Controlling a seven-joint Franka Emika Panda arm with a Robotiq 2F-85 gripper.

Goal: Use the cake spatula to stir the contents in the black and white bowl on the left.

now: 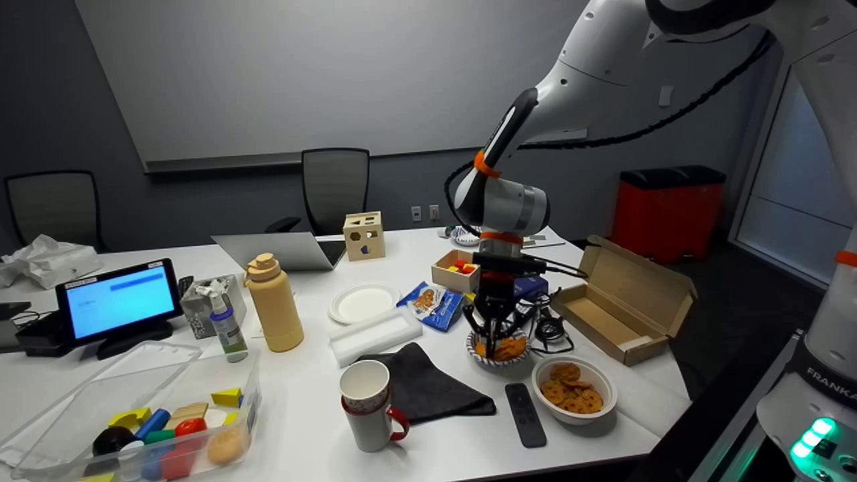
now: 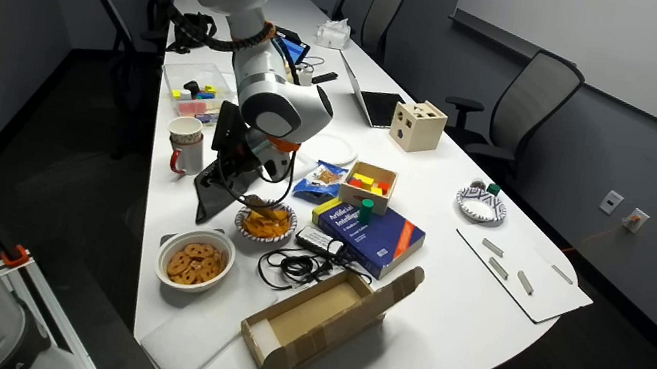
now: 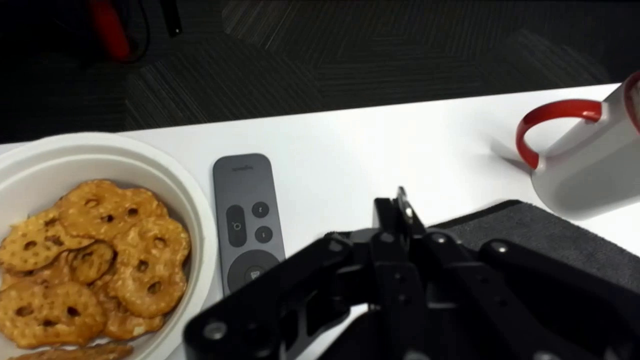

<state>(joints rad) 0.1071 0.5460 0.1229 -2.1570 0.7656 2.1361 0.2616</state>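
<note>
The black and white bowl [image 1: 497, 362], with a patterned rim and orange food, stands on the table; it also shows in an exterior view [image 2: 260, 239] and is outside the wrist view. My gripper [image 1: 492, 327] is tilted beside this bowl. In the wrist view its fingers [image 3: 395, 207] are closed together on a thin shiny edge, which looks like the cake spatula [image 3: 406, 206]. A flat brownish blade, apparently the spatula [image 2: 263, 209], reaches into the food in an exterior view. Most of its handle is hidden by the gripper.
A white bowl of pretzel crisps [image 1: 574, 418] and a remote [image 1: 525, 415] stand close by. A dark cloth [image 1: 428, 385], stacked mugs [image 1: 369, 418], cables [image 2: 297, 264], a blue book [image 2: 382, 238] and an open cardboard box [image 2: 316, 313] surround the bowl. Another patterned bowl [image 2: 480, 215] stands farther off.
</note>
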